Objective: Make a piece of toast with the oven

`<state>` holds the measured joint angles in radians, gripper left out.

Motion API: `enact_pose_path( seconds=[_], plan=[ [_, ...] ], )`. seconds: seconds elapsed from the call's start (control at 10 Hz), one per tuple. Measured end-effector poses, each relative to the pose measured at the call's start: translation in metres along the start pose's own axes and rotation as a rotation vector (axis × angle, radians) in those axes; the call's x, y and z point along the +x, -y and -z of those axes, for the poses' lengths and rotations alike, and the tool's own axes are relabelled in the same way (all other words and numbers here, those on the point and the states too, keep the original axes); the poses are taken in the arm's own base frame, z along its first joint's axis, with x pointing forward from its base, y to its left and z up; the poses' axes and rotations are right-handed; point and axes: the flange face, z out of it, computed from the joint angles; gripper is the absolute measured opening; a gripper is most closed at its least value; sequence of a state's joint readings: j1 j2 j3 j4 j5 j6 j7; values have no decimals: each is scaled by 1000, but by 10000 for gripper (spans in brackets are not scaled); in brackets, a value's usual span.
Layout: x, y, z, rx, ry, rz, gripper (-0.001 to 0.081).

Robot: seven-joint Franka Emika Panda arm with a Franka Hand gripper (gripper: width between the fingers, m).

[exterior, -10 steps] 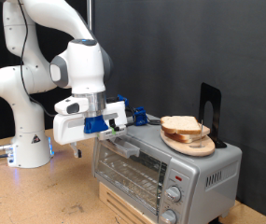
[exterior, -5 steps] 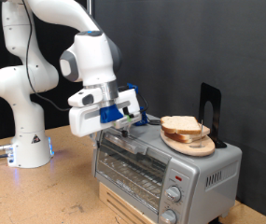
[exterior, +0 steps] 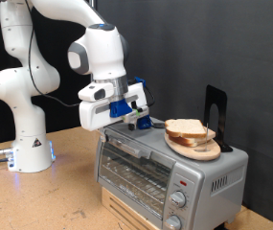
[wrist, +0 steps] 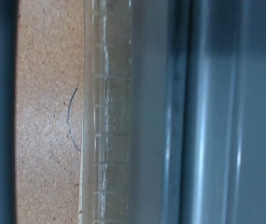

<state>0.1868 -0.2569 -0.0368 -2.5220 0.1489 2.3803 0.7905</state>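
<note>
Gripper [exterior: 144, 122] hovers over the oven's [exterior: 170, 168] top, near its back-left corner; it is fully open. Toast [exterior: 186, 128] waits on the plate [exterior: 199, 149], unloaded, oven door shut.

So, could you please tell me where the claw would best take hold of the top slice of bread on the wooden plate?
Probably by its two opposite crust edges, coming from above: the top slice of bread lies flat on the stack on the wooden plate atop the toaster oven, with open space overhead. The claw hovers to the exterior view's left of it.
</note>
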Motion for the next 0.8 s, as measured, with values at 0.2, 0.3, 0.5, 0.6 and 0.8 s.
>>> enact_pose_path(
  seconds=[0.2, 0.3, 0.5, 0.6, 0.8],
  plan=[
    [-8, -8, 6, -1, 5, 3, 808],
    [-9, -11, 5, -5, 2, -4, 808],
    [-6, -17, 0, -30, -26, -47, 808],
    [-2, -19, -5, -40, -45, -74, 808],
    [7, -20, -17, -40, -61, -99, 808]
  ],
)
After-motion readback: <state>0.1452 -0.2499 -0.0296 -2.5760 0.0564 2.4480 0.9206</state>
